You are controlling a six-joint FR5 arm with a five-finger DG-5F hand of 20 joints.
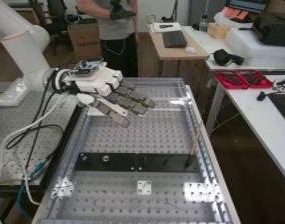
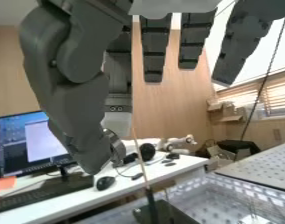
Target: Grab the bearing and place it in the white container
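Hand: The hand is hanging above the perforated worktop, its long fingers reaching out nearly straight while the thumb is bending toward the finger beside it.
Grip: Thumb and neighbouring finger are clamping the bearing; the other fingers are standing apart from it.
Bearing: The shiny metal bearing is sitting at the thumb's tip, tilted, below the end of the neighbouring finger.
Black plate: The long plate is lying on the worktop, lower than the hand and nearer the high camera.
Round piece: A small round piece is resting on that plate, well apart from the hand.
Rod: A thin rod is standing by the plate's end, beyond the fingertips and nearer the high camera.
Red trays: Two trays are lying side by side on a white desk, well beyond the fingertips.
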